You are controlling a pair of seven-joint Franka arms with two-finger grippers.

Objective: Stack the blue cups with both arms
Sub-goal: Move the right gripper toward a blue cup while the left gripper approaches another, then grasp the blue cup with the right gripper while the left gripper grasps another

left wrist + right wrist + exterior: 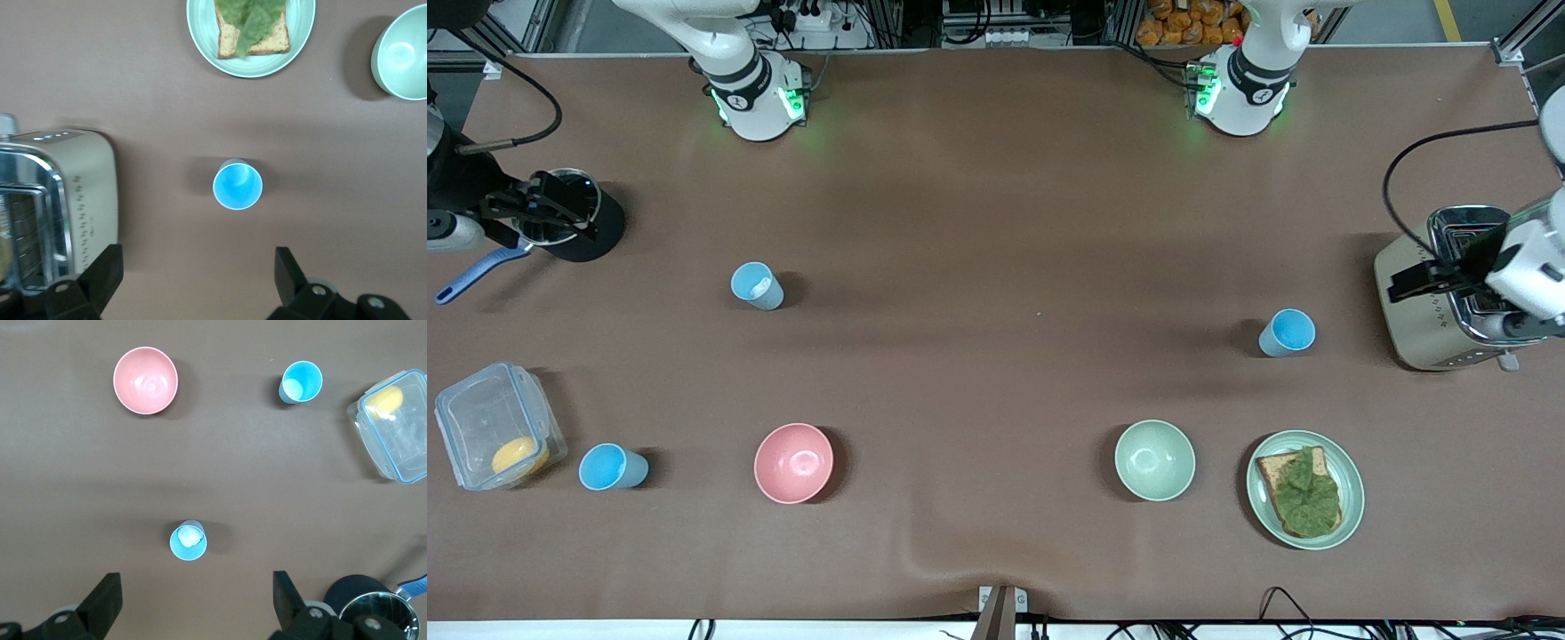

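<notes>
On the brown table (996, 178) three blue cups stand upright and well apart, none stacked; one cup (757, 285) sits toward the right arm's end, farther from the front camera than the pink bowl (793, 462), and it has something pale and lumpy inside, can't tell what; a second cup (611, 467) is down near the front edge, between the pink bowl and a clear plastic box (498, 427) with a blue-rimmed lid and something yellow in it; the third cup (1287, 332) is toward the left arm's end, near the toaster (1432, 311) and farther from the camera than the green plate (1305, 489) with its slice of toast (1303, 492) topped with lettuce; the pale green bowl (1154, 460) sits just beside that plate.

Right gripper (551, 213) hangs over the black pot (583, 227) with the blue handle at its end of the table; fingers spread wide, nothing between them; its wrist view looks down on the lumpy-filled cup, which shows between the two fingertips (107, 597) but lower down on the table, not touched.

Left gripper (1427, 280) is up over the toaster; also wide open and holding nothing; from its wrist camera the third cup sits on the table beside the toaster, with both black fingers (290, 273) showing at the edge of the shot.
</notes>
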